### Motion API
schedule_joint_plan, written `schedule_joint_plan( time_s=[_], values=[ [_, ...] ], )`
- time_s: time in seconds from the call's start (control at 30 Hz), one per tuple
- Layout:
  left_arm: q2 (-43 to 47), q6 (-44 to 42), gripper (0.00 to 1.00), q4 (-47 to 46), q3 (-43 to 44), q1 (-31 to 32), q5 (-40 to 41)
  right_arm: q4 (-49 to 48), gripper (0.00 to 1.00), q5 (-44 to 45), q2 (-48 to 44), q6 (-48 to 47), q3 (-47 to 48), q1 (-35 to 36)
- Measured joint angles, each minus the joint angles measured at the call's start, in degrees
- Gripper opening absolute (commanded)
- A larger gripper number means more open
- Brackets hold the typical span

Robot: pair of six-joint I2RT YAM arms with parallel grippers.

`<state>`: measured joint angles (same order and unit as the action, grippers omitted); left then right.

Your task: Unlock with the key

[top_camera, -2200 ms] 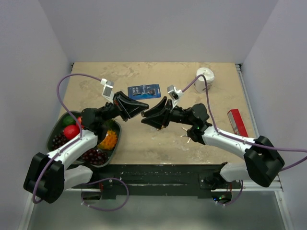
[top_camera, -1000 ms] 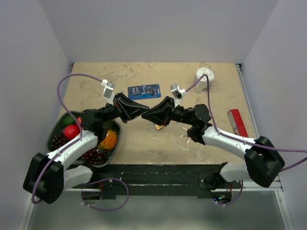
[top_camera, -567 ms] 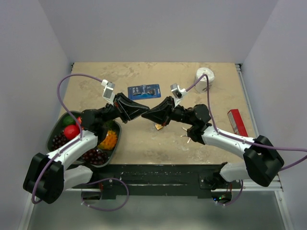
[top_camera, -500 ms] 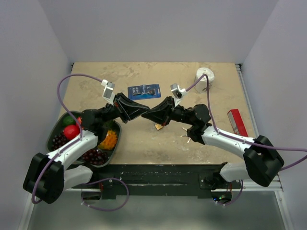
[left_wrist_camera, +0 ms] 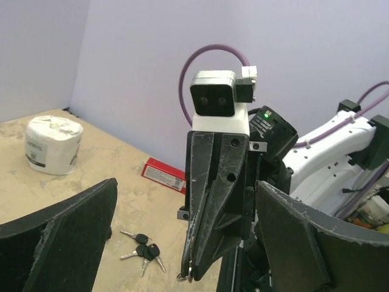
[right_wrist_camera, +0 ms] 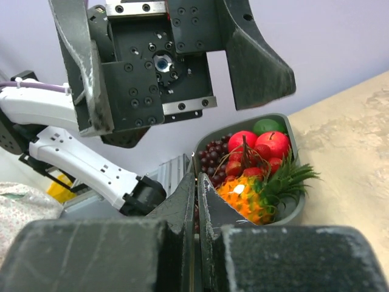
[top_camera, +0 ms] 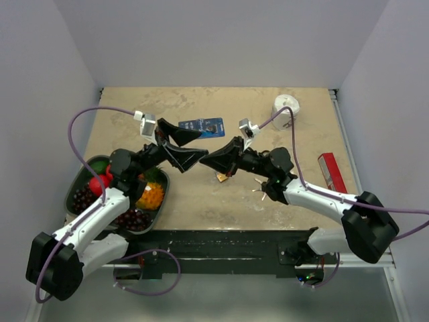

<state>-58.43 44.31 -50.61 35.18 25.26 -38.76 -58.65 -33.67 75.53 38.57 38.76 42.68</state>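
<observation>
The key (top_camera: 260, 188), a small bunch of silver keys with black heads, lies on the table under my right forearm, held by neither gripper. The left wrist view shows the key (left_wrist_camera: 143, 244) on the tabletop. My right gripper (top_camera: 202, 159) is shut, pinching a tiny silver key on a ring (left_wrist_camera: 188, 277) at its very tip. In its own view the right gripper (right_wrist_camera: 196, 179) has its jaws pressed together, a thin metal sliver between them. My left gripper (top_camera: 203, 142) is open, its fingers (left_wrist_camera: 73, 237) spread either side of the right gripper's tip without touching it.
A small brass padlock (top_camera: 221, 178) lies below the right gripper. A blue card pack (top_camera: 201, 127) lies behind the grippers. A grey bowl (top_camera: 76, 185) of fake fruit stands at the left. A paper roll (top_camera: 287, 107) and a red box (top_camera: 332, 171) are at the right.
My left gripper has gone from shut to wide open. The right gripper has shut at the same spot with the tiny key.
</observation>
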Motion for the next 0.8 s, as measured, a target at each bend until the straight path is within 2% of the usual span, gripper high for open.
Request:
schedule_joint_plan(
  time_s=[0.2,0.33,0.43,0.47,0.57,0.8],
  values=[
    [2.84,-3.02,0.99,7.43,0.26,-0.02,7.8,4.15,0.0,0.98,-2.29,-1.2,-0.39,-2.34],
    [3.67,-4.63,0.88,11.72,0.24,-0.11,12.2,7.41,0.0,1.16,-4.74,-1.66,-1.53,-8.28],
    [3.02,-6.69,0.81,18.75,1.4,-0.07,15.58,12.7,0.0,2.69,-7.19,-3.43,-1.62,-13.0],
    [2.45,-7.17,0.75,21.05,2.08,0.17,16.72,15.02,0.0,3.72,-8.26,-4.48,-1.62,-14.12],
    [-1.4,-8.0,0.71,29.09,5.4,1.95,21.53,22.18,0.0,7.67,-11.54,-8.41,-1.36,-15.23],
    [-14.84,-5.49,0.73,47.08,12.09,10.49,35.32,33.29,0.0,16.48,-19.85,-15.63,-1.07,-15.21]
  ],
)
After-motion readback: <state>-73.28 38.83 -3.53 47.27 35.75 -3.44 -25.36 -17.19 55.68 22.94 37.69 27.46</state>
